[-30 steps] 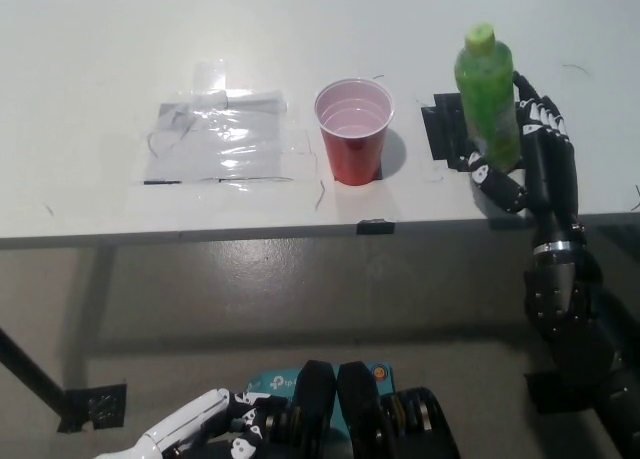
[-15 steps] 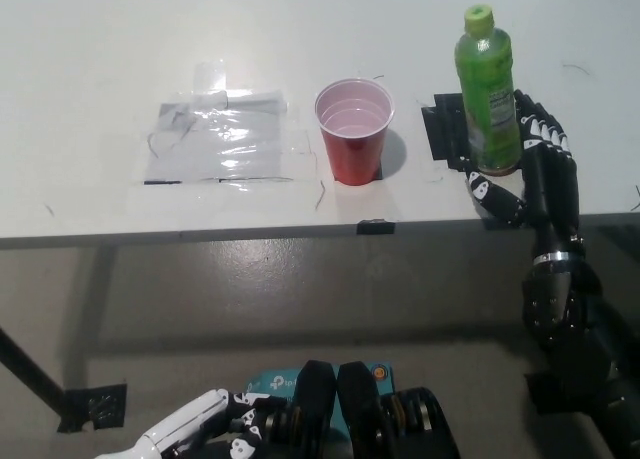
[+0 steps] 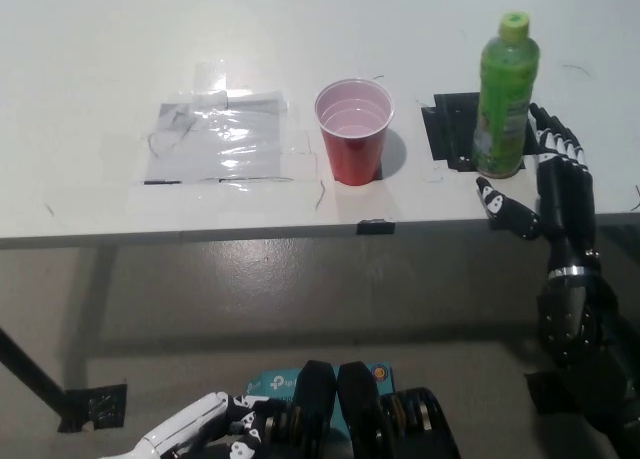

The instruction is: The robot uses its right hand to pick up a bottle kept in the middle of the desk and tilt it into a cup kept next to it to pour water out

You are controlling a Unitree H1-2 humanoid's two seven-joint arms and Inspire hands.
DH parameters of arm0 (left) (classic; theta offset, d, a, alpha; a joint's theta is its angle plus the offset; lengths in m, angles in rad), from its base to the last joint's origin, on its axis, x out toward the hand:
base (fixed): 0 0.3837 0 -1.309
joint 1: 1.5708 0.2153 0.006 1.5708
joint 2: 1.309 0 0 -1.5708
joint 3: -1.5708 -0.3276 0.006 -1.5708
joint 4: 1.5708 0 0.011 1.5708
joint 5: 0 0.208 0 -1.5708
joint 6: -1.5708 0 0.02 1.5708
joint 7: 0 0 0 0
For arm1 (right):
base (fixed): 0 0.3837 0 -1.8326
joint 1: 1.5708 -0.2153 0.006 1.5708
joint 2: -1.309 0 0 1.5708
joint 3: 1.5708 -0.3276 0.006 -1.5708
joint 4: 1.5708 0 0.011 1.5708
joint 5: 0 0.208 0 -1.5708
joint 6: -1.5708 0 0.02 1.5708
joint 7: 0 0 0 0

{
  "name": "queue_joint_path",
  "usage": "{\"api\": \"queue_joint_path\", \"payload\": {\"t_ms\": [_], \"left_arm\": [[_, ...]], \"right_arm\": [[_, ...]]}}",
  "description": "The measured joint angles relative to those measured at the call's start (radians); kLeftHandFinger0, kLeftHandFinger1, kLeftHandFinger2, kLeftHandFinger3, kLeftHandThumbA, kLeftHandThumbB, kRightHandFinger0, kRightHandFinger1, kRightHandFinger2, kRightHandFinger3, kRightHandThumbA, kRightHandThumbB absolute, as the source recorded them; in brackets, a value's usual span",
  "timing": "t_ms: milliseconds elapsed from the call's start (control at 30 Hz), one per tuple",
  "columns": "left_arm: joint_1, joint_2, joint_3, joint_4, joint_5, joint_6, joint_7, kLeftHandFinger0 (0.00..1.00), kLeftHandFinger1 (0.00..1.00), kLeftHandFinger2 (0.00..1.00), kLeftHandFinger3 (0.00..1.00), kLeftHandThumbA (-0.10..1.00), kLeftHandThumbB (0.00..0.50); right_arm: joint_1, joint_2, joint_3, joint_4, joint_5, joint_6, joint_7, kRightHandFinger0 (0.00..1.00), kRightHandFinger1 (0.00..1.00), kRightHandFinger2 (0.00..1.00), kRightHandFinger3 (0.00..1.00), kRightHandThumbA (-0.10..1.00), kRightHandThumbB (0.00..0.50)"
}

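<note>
One white left hand (image 3: 190, 429) rests low at the bottom left; whether it is spread cannot be told. One clear plastic sheet (image 3: 220, 139) lies on the desk (image 3: 100, 39), then one red cup (image 3: 354, 131). One green bottle (image 3: 503, 97) stands upright on black tape (image 3: 447, 129). The black right hand (image 3: 550, 189) sits beside it, fingers spread, holding nothing.
</note>
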Motion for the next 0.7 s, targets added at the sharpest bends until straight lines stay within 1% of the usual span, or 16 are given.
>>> {"api": "queue_joint_path", "payload": {"t_ms": [67,100,167,200,267,300,367,433,467,533,600,633,700], "left_arm": [[0.003,0.0,0.0,0.0,0.0,0.0,0.0,0.91,0.96,0.91,0.95,1.0,0.5],[0.004,0.0,0.0,0.0,0.0,0.0,0.0,0.91,0.96,0.91,0.95,1.0,0.5],[0.006,0.0,0.0,0.0,0.0,0.0,0.0,0.9,0.96,0.9,0.95,1.0,0.5],[0.007,0.0,0.0,0.0,0.0,0.0,0.0,0.9,0.96,0.91,0.95,1.0,0.5],[0.008,0.0,0.0,0.0,0.0,-0.001,0.0,0.9,0.96,0.91,0.95,1.0,0.5],[0.008,-0.001,0.0,0.0,0.0,-0.001,0.0,0.9,0.96,0.91,0.94,1.0,0.5],[0.01,-0.001,0.0,0.0,0.0,-0.001,0.0,0.9,0.95,0.91,0.94,1.0,0.5],[0.011,-0.001,0.001,0.0,0.0,-0.001,0.0,0.9,0.95,0.9,0.93,1.0,0.5],[0.011,-0.001,0.001,0.0,0.0,-0.001,0.0,0.9,0.95,0.9,0.93,1.0,0.5],[0.011,-0.001,0.002,0.0,0.0,-0.002,0.0,0.9,0.95,0.9,0.93,1.0,0.5],[0.012,-0.001,0.002,0.0,0.0,-0.002,0.0,0.9,0.96,0.9,0.94,1.0,0.5],[0.012,-0.001,0.002,0.001,0.0,-0.001,0.0,0.9,0.96,0.91,0.94,1.0,0.5],[0.012,-0.001,0.002,0.001,0.0,-0.001,0.0,0.9,0.96,0.91,0.94,1.0,0.5]], "right_arm": [[0.018,-0.012,0.0,-0.033,-0.005,0.008,0.007,1.0,1.0,1.0,1.0,0.78,0.341],[0.023,-0.017,0.0,-0.046,-0.009,0.012,0.009,1.0,1.0,1.0,1.0,0.81,0.357],[0.033,-0.026,0.0,-0.073,-0.014,0.021,0.015,1.0,1.0,1.0,1.0,0.81,0.355],[0.039,-0.03,0.0,-0.088,-0.017,0.025,0.019,1.0,1.0,1.0,1.0,0.8,0.355],[0.051,-0.038,0.001,-0.117,-0.026,0.033,0.024,1.0,1.0,1.0,1.0,0.79,0.373],[0.059,-0.042,0.001,-0.134,-0.033,0.038,0.027,1.0,1.0,1.0,1.0,0.76,0.375],[0.08,-0.05,0.001,-0.17,-0.04,0.045,0.032,1.0,1.0,1.0,1.0,0.76,0.376],[0.101,-0.056,0.001,-0.197,-0.044,0.046,0.039,1.0,1.0,1.0,1.0,0.71,0.369],[0.12,-0.062,0.0,-0.226,-0.045,0.048,0.049,1.0,1.0,1.0,1.0,0.71,0.366],[0.167,-0.077,0.0,-0.304,-0.044,0.049,0.078,1.0,1.0,1.0,1.0,0.72,0.38],[0.215,-0.091,0.0,-0.393,-0.041,0.052,0.109,1.0,1.0,1.0,1.0,0.73,0.383],[0.235,-0.095,0.0,-0.428,-0.039,0.057,0.126,1.0,1.0,1.0,1.0,0.72,0.388],[0.282,-0.102,0.0,-0.502,-0.033,0.066,0.157,1.0,1.0,1.0,1.0,0.7,0.383]]}}
